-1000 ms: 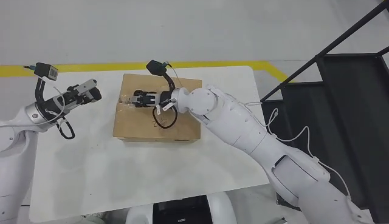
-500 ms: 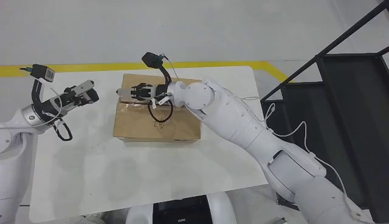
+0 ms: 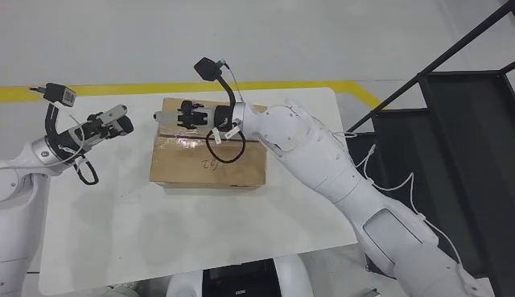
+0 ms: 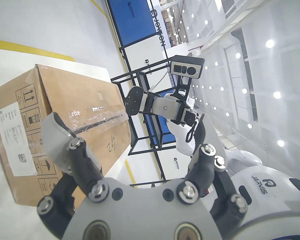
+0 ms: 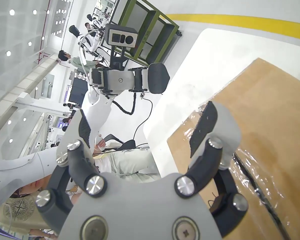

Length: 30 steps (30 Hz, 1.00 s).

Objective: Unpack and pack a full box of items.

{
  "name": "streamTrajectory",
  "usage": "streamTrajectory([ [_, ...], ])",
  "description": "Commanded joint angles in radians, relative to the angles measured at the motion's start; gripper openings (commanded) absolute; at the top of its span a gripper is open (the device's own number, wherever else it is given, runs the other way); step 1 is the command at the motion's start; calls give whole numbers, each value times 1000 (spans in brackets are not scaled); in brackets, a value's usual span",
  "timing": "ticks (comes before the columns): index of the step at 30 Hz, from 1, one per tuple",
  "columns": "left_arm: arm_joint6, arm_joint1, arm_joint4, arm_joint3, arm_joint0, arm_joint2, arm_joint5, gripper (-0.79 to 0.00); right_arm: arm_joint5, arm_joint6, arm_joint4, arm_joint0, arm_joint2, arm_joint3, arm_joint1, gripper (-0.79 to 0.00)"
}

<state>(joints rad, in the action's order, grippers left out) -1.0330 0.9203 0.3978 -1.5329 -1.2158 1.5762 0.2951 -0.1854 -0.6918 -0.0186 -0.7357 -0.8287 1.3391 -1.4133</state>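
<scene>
A shut cardboard box (image 3: 209, 156) sits mid-table, its top seam covered with clear tape. My right gripper (image 3: 170, 118) hovers over the box's far left corner, open, nothing between its fingers. In the right wrist view this gripper (image 5: 145, 123) spans the box (image 5: 265, 116) edge, one fingertip (image 5: 207, 123) over the taped seam. My left gripper (image 3: 125, 122) hangs left of the box, apart from it, open and empty. The left wrist view shows that gripper (image 4: 126, 131) facing the box (image 4: 72, 101), which carries a white label on its side.
The white table (image 3: 161, 233) has free room in front and to the left of the box. A black metal shelf rack stands to the right. A yellow floor line (image 3: 282, 88) runs behind the table.
My right gripper has risen and opened, shifting only slightly sideways near the box's left end. The left arm has barely moved.
</scene>
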Motion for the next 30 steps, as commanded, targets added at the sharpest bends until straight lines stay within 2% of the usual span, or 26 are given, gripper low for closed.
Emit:
streamTrajectory([
  [1, -10, 0, 10, -8, 6, -1, 7, 0, 13, -24, -12, -17, -19, 11, 8, 0],
  [6, -76, 5, 67, -26, 47, -53, 10, 0, 35, -109, -80, -95, -82, 64, 43, 0],
  [12, -103, 21, 77, -20, 127, -172, -8, 0, 77, -168, -122, -206, -183, 145, 83, 0],
  [15, -130, 33, 58, -8, 166, -259, -33, 0, 101, -178, -116, -247, -213, 154, 93, 0],
  [22, -136, 59, 6, 129, 247, -391, 1, 0, 93, -195, -84, -295, -244, 127, 106, 0],
  [30, -124, 74, -19, 258, 293, -441, 29, 0, 77, -178, -48, -272, -212, 100, 99, 0],
])
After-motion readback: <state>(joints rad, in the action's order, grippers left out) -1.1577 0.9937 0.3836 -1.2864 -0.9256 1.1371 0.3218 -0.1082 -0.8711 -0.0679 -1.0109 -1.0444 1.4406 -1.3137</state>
